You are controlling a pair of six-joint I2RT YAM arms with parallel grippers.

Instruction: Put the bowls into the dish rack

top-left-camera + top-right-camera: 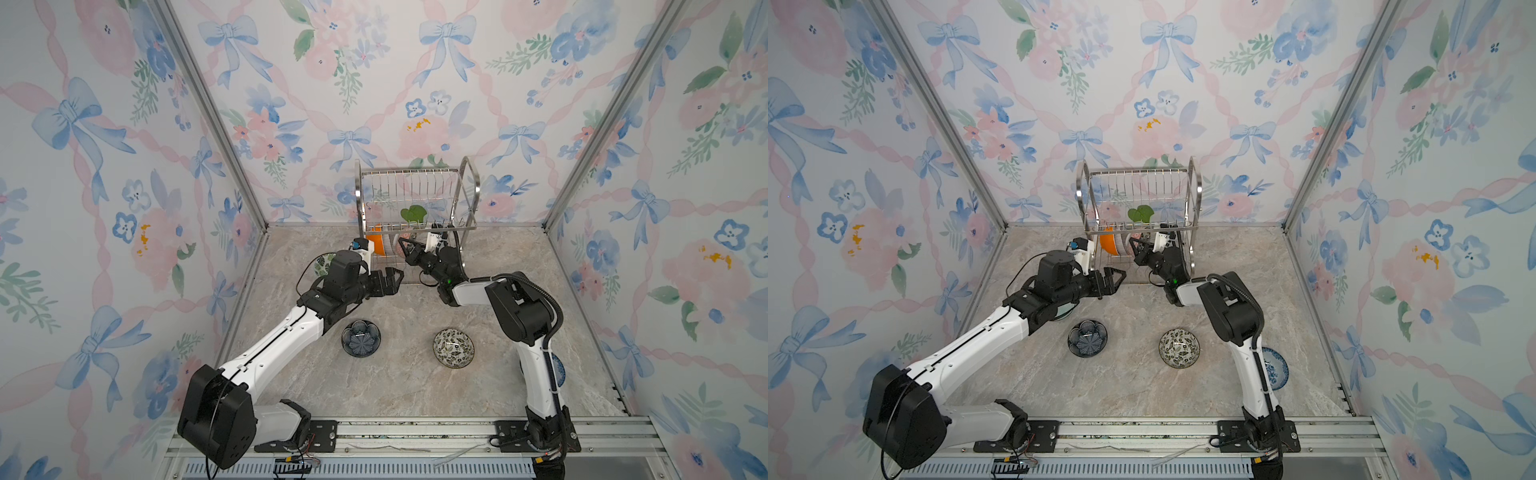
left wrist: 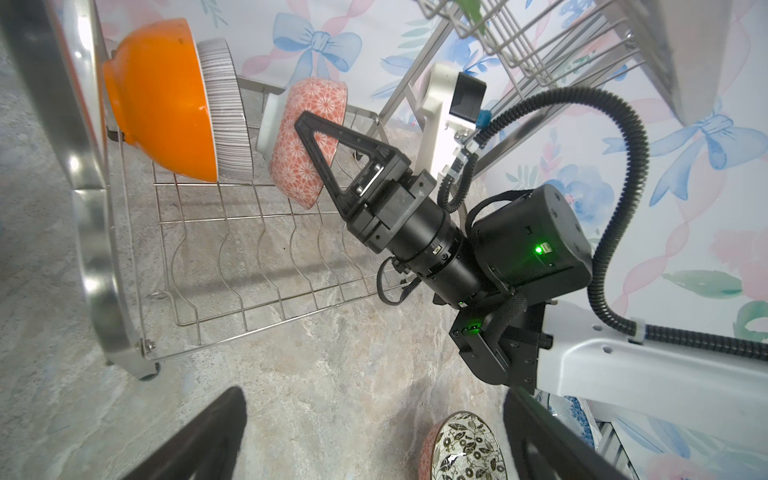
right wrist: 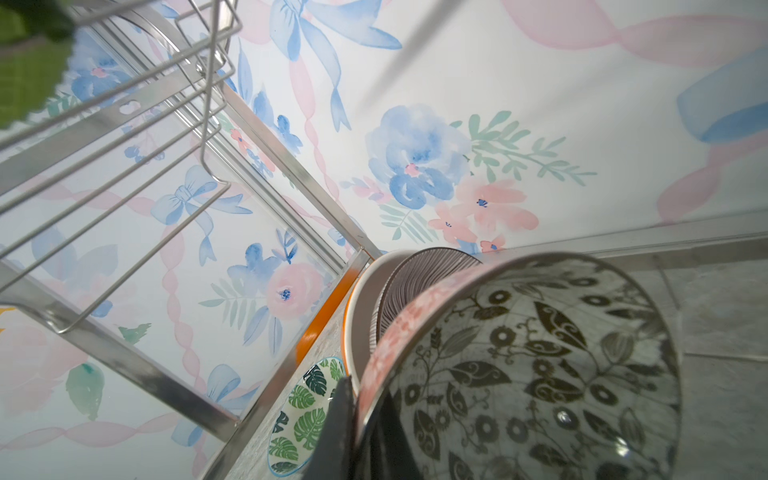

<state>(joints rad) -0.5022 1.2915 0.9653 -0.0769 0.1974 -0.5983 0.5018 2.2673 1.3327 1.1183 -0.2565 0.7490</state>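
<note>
Closest to the lens, the left arm [image 1: 274,340] stretches from the front rail toward the back wall. Its large black shoulder housing sits low, its white forearm slopes away, and its wrist turns so the left gripper [image 1: 391,280] points sideways at the front of the dish rack [image 1: 411,169]. The fingers are spread wide with nothing between them, above the stone-look table [image 1: 415,386]. The right arm [image 1: 519,309] rises from the rail, folds at a high black elbow and reaches back into the rack's lower tier. A green light glows on its wrist.

The dish rack — shiny steel wire, two tiers, arched tube sides — stands against the back wall. The right gripper [image 2: 305,124] is clamped on the rim of the coral bowl [image 2: 291,166], which has black-and-white leaves inside. It holds the bowl on edge at the lower tier; whether the bowl rests on the wires is unclear.

Beside it on edge stand the striped bowl [image 2: 226,108] and the orange bowl [image 2: 162,104], nested together.

Four bowls sit on the table:
- the green-leaf bowl [image 1: 323,264], left of the rack and partly behind the left wrist
- the dark blue flower bowl [image 1: 360,337]
- the black-and-white leaf bowl [image 1: 453,348], well apart from the dark blue one
- the blue-and-white floral bowl [image 1: 1275,368], half hidden behind the right arm
</note>
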